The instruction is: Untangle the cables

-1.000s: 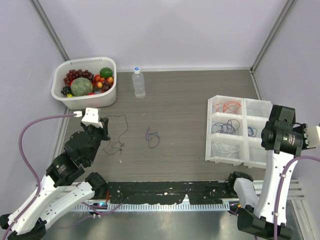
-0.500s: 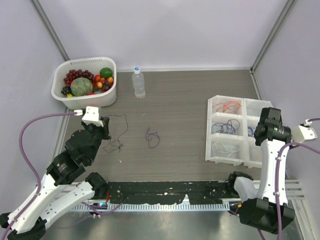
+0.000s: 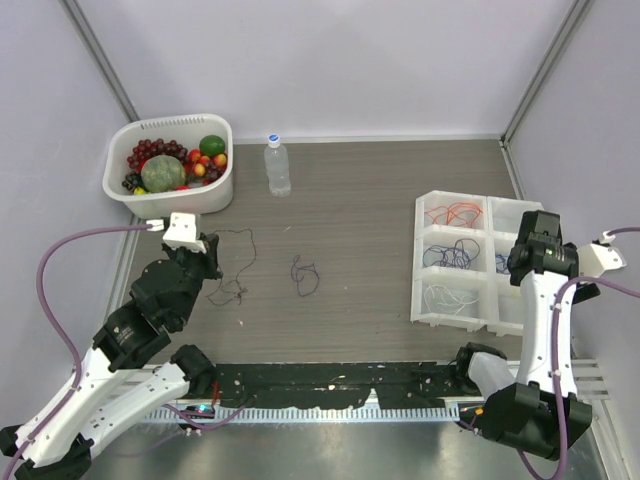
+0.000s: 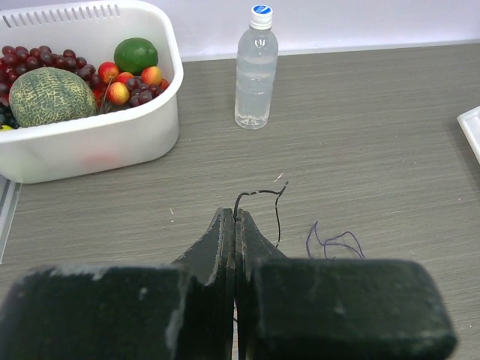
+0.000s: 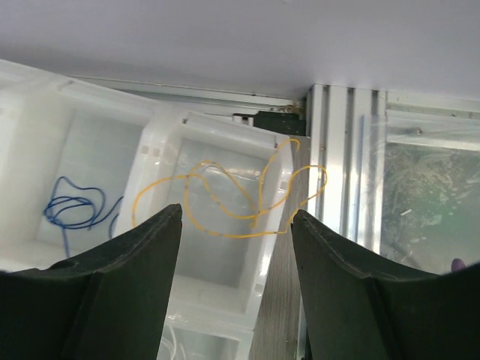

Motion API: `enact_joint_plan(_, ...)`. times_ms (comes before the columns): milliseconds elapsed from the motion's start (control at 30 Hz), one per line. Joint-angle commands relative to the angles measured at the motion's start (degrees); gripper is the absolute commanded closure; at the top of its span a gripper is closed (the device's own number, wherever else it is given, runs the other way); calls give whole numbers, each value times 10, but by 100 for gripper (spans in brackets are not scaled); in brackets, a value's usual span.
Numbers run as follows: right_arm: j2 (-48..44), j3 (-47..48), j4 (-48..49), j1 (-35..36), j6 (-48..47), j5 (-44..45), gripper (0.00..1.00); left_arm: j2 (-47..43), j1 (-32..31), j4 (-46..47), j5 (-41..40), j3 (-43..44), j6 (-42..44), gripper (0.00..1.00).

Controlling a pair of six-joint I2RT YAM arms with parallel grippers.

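My left gripper (image 3: 207,258) is shut on a thin black cable (image 4: 259,193), which rises from the pinched fingertips (image 4: 225,225) and trails over the table (image 3: 240,265). A loose purple cable (image 3: 305,275) lies to its right, also visible in the left wrist view (image 4: 334,241). My right gripper (image 5: 236,212) hangs open over the right column of the white divided tray (image 3: 418,262). Below it a yellow cable (image 5: 255,217) lies loose across a compartment, one loop draped over the tray's rim. Other compartments hold orange (image 3: 455,212), blue (image 3: 450,255) and white (image 3: 447,297) cables.
A white basket (image 3: 165,205) of fruit stands at the back left, with a water bottle (image 3: 277,165) to its right. A metal frame rail (image 5: 341,165) runs just beyond the tray's right edge. Mauve arm hoses loop at both sides.
The right wrist has swung left and turned over the tray's right column, and its jaws now stand open above the yellow cable. The left arm and black cable have barely moved.
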Motion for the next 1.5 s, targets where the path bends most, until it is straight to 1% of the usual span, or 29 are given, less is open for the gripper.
enact_joint_plan(0,-29,48,61,-1,-124,-48,34,1,-2,25,-8,9,-8,100)
enact_joint_plan(67,-39,48,85,-1,-163,-94,34,4,-2,26,-6,10,-7,100)
enact_joint_plan(133,-40,45,113,-2,-201,-162,34,8,-2,28,-4,11,-7,100)
enact_joint_plan(167,-35,36,127,0,-227,-258,34,9,-2,27,-4,12,-8,100)
enact_joint_plan(200,-28,33,156,4,-271,-312,34,10,-2,29,-3,11,-8,100)
enact_joint_plan(233,-8,32,161,20,-286,-412,34,11,-2,31,-2,11,-10,100)
enact_joint_plan(267,2,33,162,38,-298,-452,35,13,-2,31,0,11,-12,100)
enact_joint_plan(300,14,33,166,87,-294,-465,34,14,-2,31,2,10,-15,100)
enact_joint_plan(333,14,33,186,128,-288,-453,35,15,-2,31,2,9,-19,100)
enact_joint_plan(367,12,30,199,216,-285,-442,34,16,-2,29,2,9,-23,100)
enact_joint_plan(400,7,27,235,252,-278,-431,34,17,-2,28,2,8,-30,100)
enact_joint_plan(433,6,19,255,321,-269,-432,34,16,-2,26,2,7,-35,100)
enact_joint_plan(467,13,14,301,347,-265,-453,34,17,-2,25,3,7,-41,100)
enact_joint_plan(500,22,2,351,390,-259,-467,34,17,-2,23,3,7,-47,100)
enact_joint_plan(533,51,-2,371,407,-255,-495,34,15,-2,22,4,7,-51,100)
enact_joint_plan(567,70,-4,411,439,-249,-522,34,16,-2,18,3,9,-58,100)
enact_joint_plan(600,114,-3,427,474,-246,-538,33,16,-2,13,-1,10,-63,100)
enact_joint_plan(633,136,8,458,491,-246,-538,33,14,-2,4,-12,12,-77,100)
enact_joint_plan(667,187,15,473,532,-247,-523,32,10,-2,-3,-26,13,-92,100)
enact_joint_plan(733,267,45,504,578,-244,-506,31,-2,-2,-17,-52,8,-118,100)
enact_joint_plan(767,298,68,525,589,-244,-506,30,-9,-2,-19,-59,2,-124,100)
enact_joint_plan(800,352,82,530,608,-244,-506,30,-16,-2,-23,-62,-3,-128,100)
enact_joint_plan(833,375,111,542,616,-245,-487,30,-20,-2,-26,-64,-8,-135,100)
enact_joint_plan(867,420,126,545,628,-248,-479,29,-22,-2,-32,-66,-11,-141,100)
enact_joint_plan(967,504,198,551,653,-276,-461,27,-21,-2,-46,-65,-12,-158,100)
enact_joint_plan(1067,549,258,529,678,-299,-462,25,-17,-2,-58,-61,-11,-176,100)
enact_joint_plan(1200,577,262,533,701,-295,-462,26,-19,-2,-59,-62,-12,-177,100)
enact_joint_plan(1267,587,264,525,708,-287,-439,26,-19,-2,-57,-66,-12,-174,100)
enact_joint_plan(1467,619,294,454,748,-281,-346,29,-19,-2,-49,-68,-18,-172,100)
